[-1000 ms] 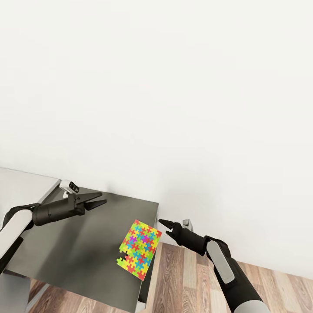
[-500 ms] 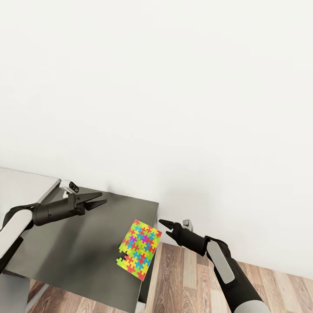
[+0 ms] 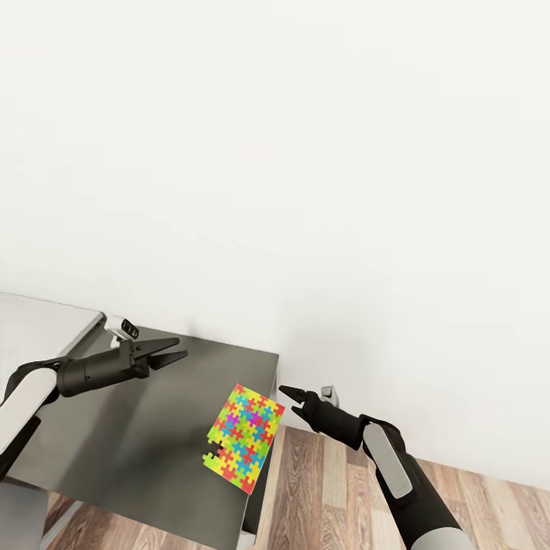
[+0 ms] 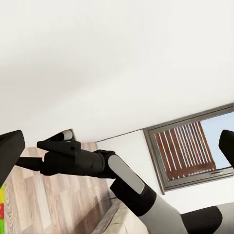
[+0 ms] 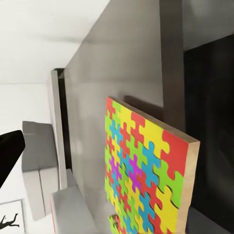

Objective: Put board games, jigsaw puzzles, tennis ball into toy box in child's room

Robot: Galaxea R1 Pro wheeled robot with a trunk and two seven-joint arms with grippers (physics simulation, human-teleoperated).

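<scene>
A plain white wall [image 3: 305, 153] takes up the head view from nine o'clock round to three. Wood-plank floor [image 3: 328, 496] runs from five to six o'clock. In the left wrist view, a dark-framed window [image 4: 190, 151] with slatted blinds sits at three o'clock on the adjoining wall.

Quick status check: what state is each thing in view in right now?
Jigsaw puzzle: lying flat near the dark table's edge, one corner piece partly detached, not gripped.
Table: dark section carrying the puzzle.
Left gripper: above the table, holding nothing; open or shut unclear.
Right gripper: beside the puzzle, apart from it, looks open.
</scene>
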